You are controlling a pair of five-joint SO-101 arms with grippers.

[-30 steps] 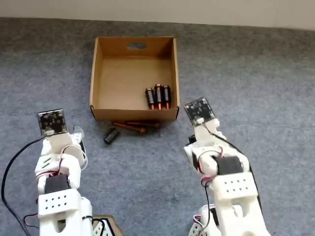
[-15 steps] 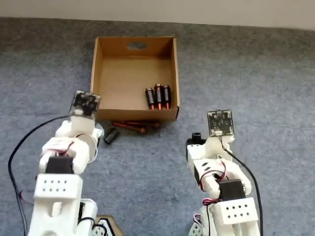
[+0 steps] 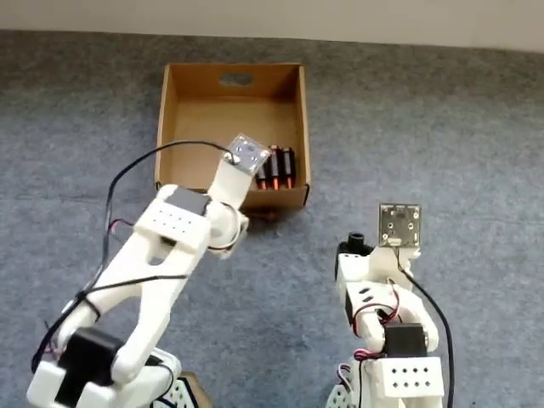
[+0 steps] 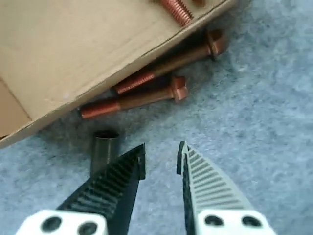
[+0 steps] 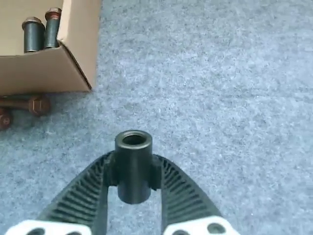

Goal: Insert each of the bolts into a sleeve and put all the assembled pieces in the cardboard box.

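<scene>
Black sleeve [image 5: 133, 169] clamped in right gripper [image 5: 133, 159], left gripper [image 4: 161, 147] slightly parted, empty, near bolts [image 4: 132, 100].

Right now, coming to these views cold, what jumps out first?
The right gripper is shut on a dark sleeve, held over the carpet right of the cardboard box. The left gripper hangs open near two loose bolts lying against the box's front wall, a spare sleeve beside them.

The left arm [image 3: 174, 234] reaches forward, elbow bent, wrist bent down, its pincer [image 4: 160, 157] pointing at the ground with jaws slightly parted. The right arm [image 3: 382, 293] sits folded close to its base, its pincer [image 5: 133, 165] clamped on both sides of a dark sleeve [image 5: 133, 147].
</scene>
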